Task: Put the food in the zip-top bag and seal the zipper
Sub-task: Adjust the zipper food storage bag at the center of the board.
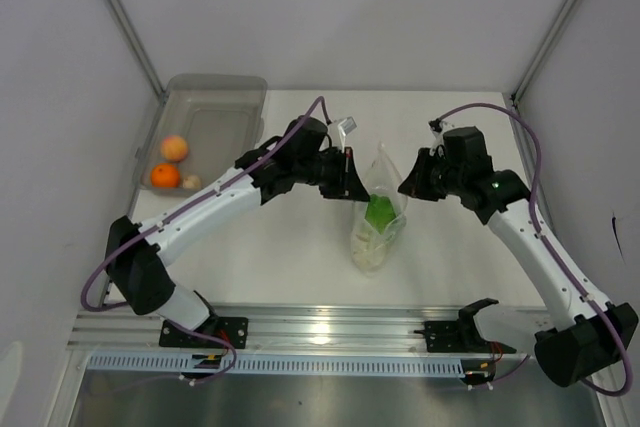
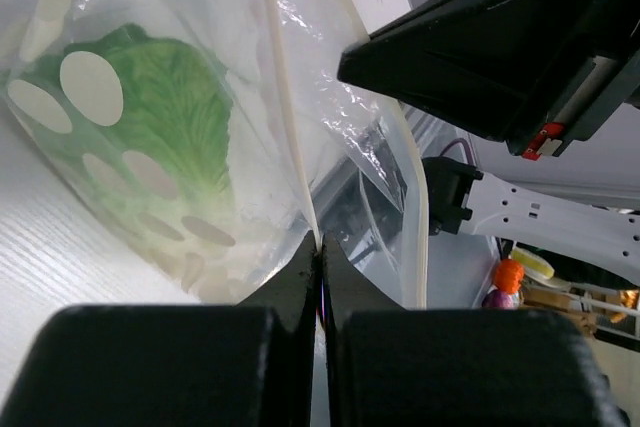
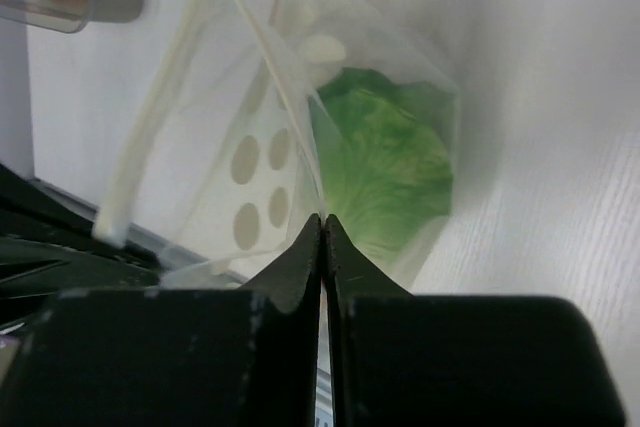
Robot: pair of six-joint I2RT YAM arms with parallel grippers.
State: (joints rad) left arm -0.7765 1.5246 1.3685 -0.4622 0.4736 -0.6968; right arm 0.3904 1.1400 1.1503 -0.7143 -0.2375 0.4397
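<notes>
The zip-top bag (image 1: 383, 175) stands between the two grippers with the lettuce head (image 1: 378, 213) already inside it. The left gripper (image 2: 320, 265) is pinched tight on the bag's zipper edge, and the right gripper (image 3: 322, 232) is clamped on the plastic of the bag's opposite side. Two orange fruits (image 1: 165, 176) and the pale beige lump (image 1: 191, 182) lie in the grey bin (image 1: 220, 97), well left of the bag.
</notes>
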